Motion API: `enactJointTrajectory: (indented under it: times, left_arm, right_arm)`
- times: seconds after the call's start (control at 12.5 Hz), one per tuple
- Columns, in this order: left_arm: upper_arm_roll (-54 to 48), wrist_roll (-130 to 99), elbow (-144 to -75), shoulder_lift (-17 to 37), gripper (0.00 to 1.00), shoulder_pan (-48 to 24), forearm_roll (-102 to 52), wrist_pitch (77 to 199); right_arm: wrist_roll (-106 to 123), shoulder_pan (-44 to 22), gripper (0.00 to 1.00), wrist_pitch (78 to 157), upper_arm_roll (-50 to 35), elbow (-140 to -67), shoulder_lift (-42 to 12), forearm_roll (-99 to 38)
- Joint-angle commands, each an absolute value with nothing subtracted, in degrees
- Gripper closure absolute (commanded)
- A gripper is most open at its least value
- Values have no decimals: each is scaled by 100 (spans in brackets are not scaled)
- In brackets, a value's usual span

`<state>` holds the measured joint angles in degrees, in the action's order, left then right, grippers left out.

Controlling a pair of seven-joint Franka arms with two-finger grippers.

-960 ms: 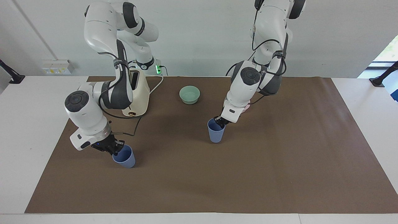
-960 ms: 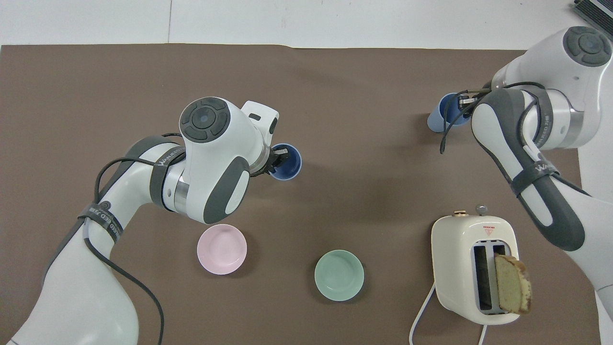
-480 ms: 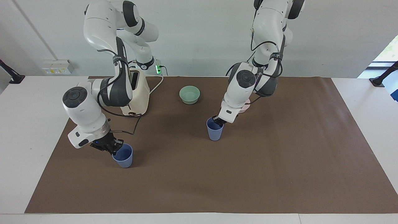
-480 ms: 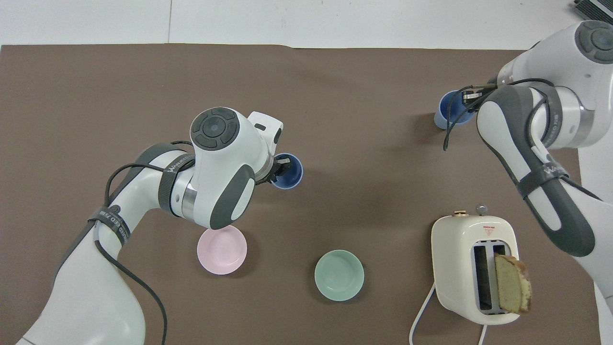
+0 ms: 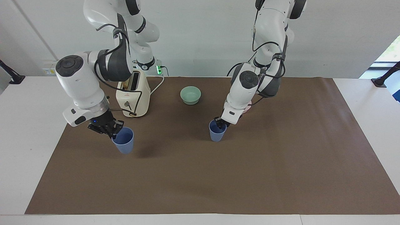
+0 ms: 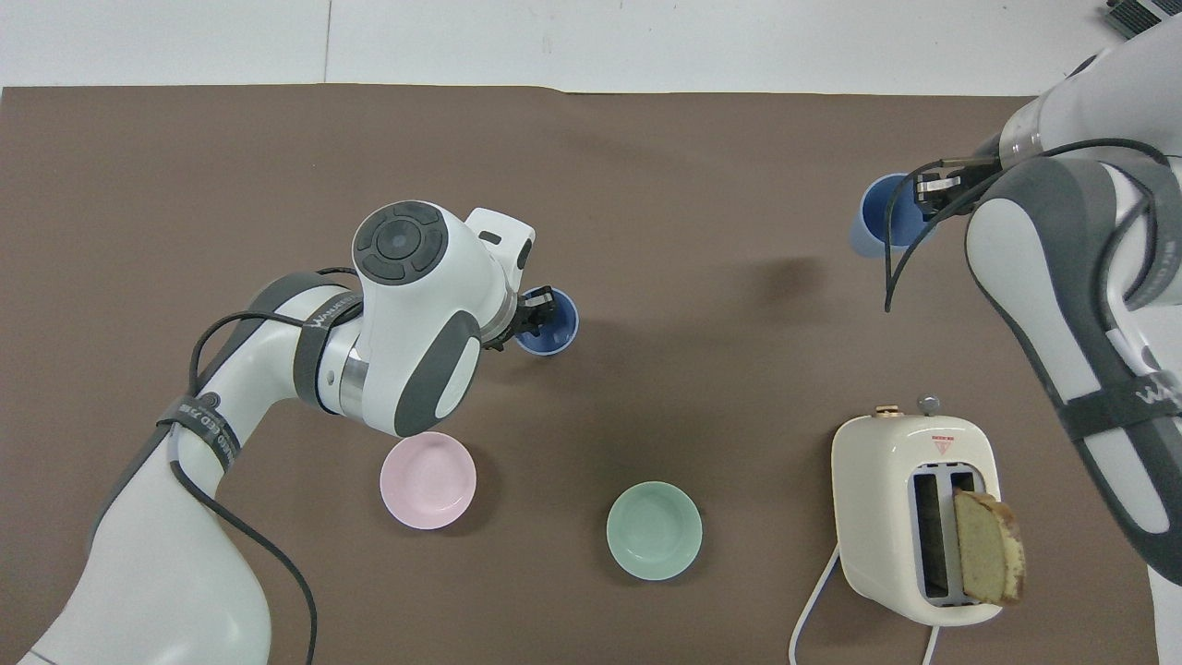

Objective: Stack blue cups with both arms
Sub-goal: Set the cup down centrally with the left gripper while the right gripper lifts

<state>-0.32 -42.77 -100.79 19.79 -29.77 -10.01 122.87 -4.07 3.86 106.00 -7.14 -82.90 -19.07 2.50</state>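
Observation:
Two periwinkle-blue cups. My right gripper (image 5: 113, 130) is shut on the rim of one blue cup (image 5: 124, 143) and holds it upright in the air over the mat, at the right arm's end; its shadow lies apart on the mat. It also shows in the overhead view (image 6: 877, 222) by the right gripper (image 6: 928, 194). My left gripper (image 5: 219, 123) is opening at the rim of the other blue cup (image 5: 217, 135), upright and low at mid-table; I cannot tell whether it touches the mat. The overhead view shows this cup (image 6: 554, 325) and the left gripper (image 6: 534, 319).
A cream toaster (image 5: 132, 93) with a bread slice (image 6: 988, 545) stands near the right arm's base. A mint-green bowl (image 5: 190, 94) and a pale pink bowl (image 6: 428, 480) sit nearer to the robots than the cups. A brown mat (image 5: 218, 181) covers the table.
My right gripper has lifted its blue cup off the mat. My left gripper and its cup have shifted only slightly.

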Motion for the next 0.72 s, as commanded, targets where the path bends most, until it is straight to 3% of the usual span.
enactJointTrajectory:
  times: [0.0,0.32,0.64]
  left_arm:
    - [79,-4316,-9793,1732,0,-2821,-574,11824]
    - [105,-3345,-9756,1101,0,-2112,-501,11208]
    - [105,-1920,-9800,669,0,-1364,-510,10469]
  right_arm:
    - [-693,343,100,10259,-782,-8455,-1452,79]
    - [-1290,150,100,9652,-975,-8446,-959,79]
    - [-2423,-640,100,9694,-1028,-8446,-914,79]
